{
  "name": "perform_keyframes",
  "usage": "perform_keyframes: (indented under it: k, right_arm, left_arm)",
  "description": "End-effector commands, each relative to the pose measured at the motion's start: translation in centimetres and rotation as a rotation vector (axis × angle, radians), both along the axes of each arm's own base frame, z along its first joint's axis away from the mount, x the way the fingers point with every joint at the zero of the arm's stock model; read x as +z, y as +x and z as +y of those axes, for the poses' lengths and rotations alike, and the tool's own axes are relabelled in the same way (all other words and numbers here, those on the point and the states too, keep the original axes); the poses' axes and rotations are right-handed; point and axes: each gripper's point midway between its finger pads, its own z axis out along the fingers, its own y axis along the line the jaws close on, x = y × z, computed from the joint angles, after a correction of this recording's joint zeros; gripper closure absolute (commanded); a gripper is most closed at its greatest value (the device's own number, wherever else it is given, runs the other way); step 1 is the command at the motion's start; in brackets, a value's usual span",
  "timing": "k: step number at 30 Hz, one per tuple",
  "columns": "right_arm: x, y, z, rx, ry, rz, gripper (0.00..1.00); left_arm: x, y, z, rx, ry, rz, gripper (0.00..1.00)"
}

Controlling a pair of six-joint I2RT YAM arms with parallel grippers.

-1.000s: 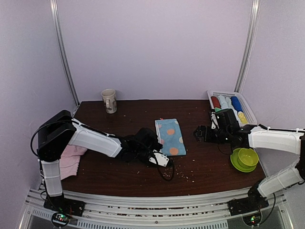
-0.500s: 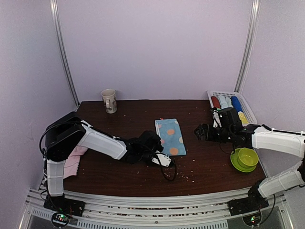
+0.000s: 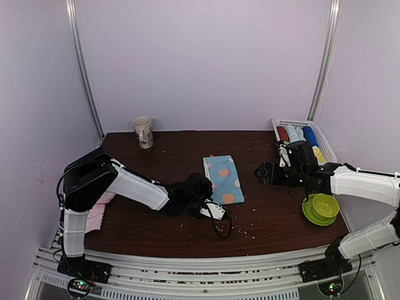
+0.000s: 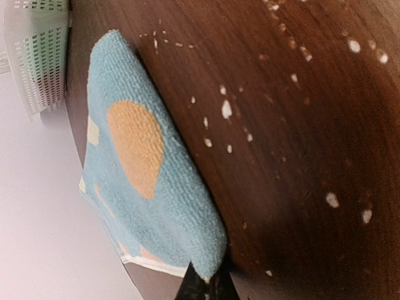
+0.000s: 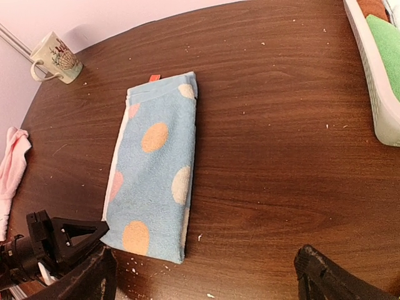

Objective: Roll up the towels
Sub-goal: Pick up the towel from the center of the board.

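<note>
The dark wooden table [image 3: 156, 231] carries everything. The left arm stretches low across it, and its end effector [image 3: 211, 209] is clenched on the near left corner of the blue towel [image 3: 223, 179], which draws to a point between the fingers. The right end effector [image 3: 262, 173] hangs released, fingers wide apart, just right of that towel. A white basket [image 3: 325, 140] with rolled cloths inside stands at the far right corner. The blue towel with orange and white dots lies folded flat at the middle. A pink towel [image 3: 97, 211] lies crumpled at the left edge. A green bowl [image 3: 322, 207] sits near right, and a mug [image 3: 143, 132] far left.
</note>
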Motion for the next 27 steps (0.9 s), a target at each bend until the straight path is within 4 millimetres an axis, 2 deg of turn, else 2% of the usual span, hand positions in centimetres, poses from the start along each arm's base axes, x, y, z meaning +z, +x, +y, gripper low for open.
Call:
perform_keyframes:
  k: [1,5,8,12,15,20,27]
  right_arm:
    - [0.3,-0.5,0.0,0.05,-0.022,-0.024,0.0]
    - [0.8,-0.8,0.5,0.112,-0.053,-0.092,0.0]
    - [1.7,-1.5,1.7,0.179,-0.1,-0.183,0.0]
    - [2.7,-3.1,4.3,0.303,-0.175,-0.325,0.0]
    - [2.8,-5.2,6.8,0.414,-0.279,-0.451,0.0]
    - [1.6,-7.6,9.6,0.586,-0.468,-0.586,0.0]
    - [-2.0,-10.2,12.1,0.816,-0.717,-0.691,0.01]
  left_arm:
    - [-1.5,-0.8,0.0,0.001,0.021,0.073,1.0]
    - [-0.5,-1.8,-0.1,0.001,-0.009,0.177,1.0]
    - [0.0,-2.6,0.1,0.006,-0.026,0.303,1.0]
    - [0.3,-3.2,1.3,0.026,-0.039,0.46,1.0]
    - [0.5,-3.6,2.5,0.039,-0.056,0.568,1.0]
    - [1.3,-4.1,4.5,0.061,-0.088,0.732,1.0]
    - [1.7,-4.6,6.2,0.078,-0.129,0.886,1.0]
